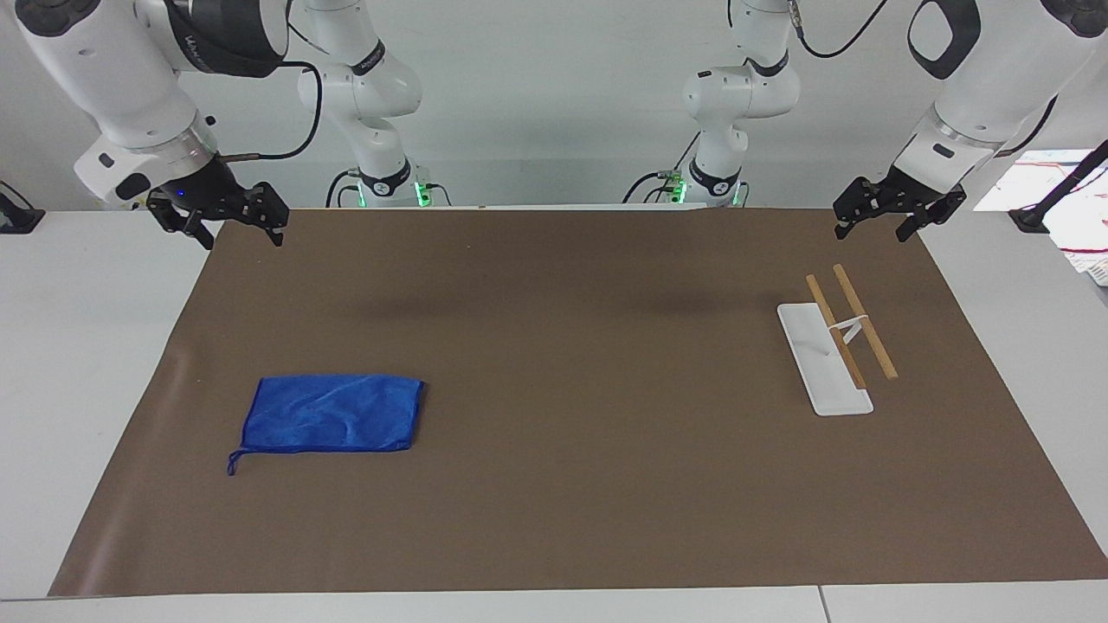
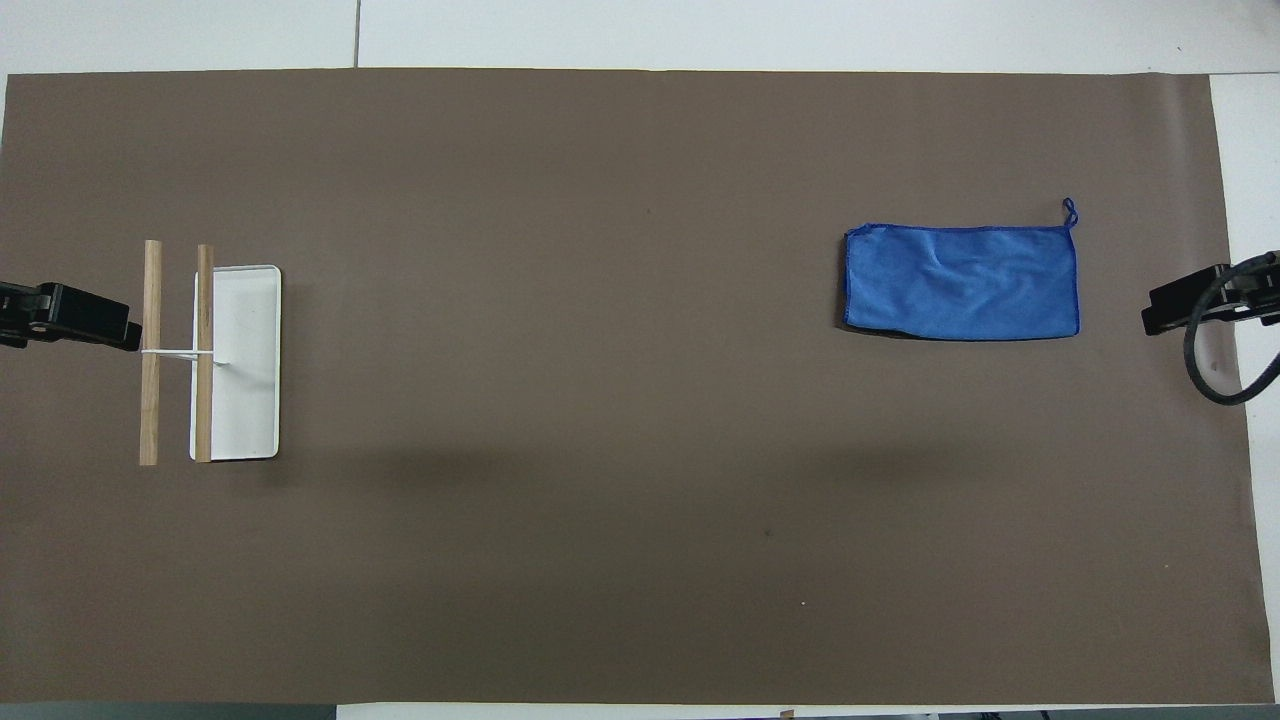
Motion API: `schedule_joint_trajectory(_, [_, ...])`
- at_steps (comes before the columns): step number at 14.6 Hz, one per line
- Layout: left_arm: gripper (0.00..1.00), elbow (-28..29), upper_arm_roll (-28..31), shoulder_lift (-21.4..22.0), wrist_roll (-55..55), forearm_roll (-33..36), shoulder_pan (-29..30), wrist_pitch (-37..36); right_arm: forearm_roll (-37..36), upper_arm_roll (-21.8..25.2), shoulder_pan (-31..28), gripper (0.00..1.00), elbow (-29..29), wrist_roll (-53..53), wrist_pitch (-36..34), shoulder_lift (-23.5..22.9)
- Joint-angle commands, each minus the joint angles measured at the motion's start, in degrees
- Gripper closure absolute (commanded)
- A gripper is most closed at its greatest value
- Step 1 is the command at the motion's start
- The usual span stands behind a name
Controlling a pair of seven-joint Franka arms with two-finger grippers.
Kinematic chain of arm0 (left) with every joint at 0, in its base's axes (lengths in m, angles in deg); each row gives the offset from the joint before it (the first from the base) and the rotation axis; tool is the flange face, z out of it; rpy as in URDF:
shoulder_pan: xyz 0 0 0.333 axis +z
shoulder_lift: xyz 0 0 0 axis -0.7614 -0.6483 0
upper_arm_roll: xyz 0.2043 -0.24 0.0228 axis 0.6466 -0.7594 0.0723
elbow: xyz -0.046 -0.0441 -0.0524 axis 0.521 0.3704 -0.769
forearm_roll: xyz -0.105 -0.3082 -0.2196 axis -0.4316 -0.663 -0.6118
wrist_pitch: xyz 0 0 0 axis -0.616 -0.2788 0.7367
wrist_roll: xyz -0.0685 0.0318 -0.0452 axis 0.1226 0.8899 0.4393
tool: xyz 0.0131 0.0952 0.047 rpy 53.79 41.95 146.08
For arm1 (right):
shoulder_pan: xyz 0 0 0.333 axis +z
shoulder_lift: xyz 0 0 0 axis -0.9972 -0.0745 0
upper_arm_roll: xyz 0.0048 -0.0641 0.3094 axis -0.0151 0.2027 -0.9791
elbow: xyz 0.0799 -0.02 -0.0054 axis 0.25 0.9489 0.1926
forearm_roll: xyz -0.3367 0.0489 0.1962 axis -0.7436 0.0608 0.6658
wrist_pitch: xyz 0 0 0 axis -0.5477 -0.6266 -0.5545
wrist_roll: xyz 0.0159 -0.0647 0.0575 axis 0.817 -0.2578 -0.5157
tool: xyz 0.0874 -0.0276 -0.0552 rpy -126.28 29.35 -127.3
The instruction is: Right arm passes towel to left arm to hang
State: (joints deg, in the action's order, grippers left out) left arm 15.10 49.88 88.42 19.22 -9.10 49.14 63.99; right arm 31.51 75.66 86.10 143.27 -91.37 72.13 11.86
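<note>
On brown mat [image 1: 554, 519]: one towel [image 1: 333, 414], one two-bar rack [image 1: 835, 342]; two grippers [image 1: 234, 227] [image 1: 879, 227], jaws spread.

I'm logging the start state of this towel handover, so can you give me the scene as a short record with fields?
towel: blue towel flat on the brown mat, toward the right arm's end, untouched
rack: white-based rack with two wooden bars, toward the left arm's end
right gripper: open, empty, raised over the mat's edge near the towel
left gripper: open, empty, raised over the mat's edge near the rack
handover: not begun
</note>
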Motion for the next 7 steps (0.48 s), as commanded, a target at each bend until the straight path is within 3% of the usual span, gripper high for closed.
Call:
schedule_joint_trajectory(1, [0.00, 0.9, 0.0, 1.1, -0.4, 1.1, 0.0, 0.1, 0.6, -0.1, -0.4, 0.00, 0.2, -0.5, 1.1, 0.3])
schedule_joint_trajectory(7, [0.00, 0.9, 0.0, 1.1, -0.4, 1.1, 0.0, 0.1, 0.7, -0.3, -0.5, 0.00, 0.9, -0.8, 0.6, 1.0])
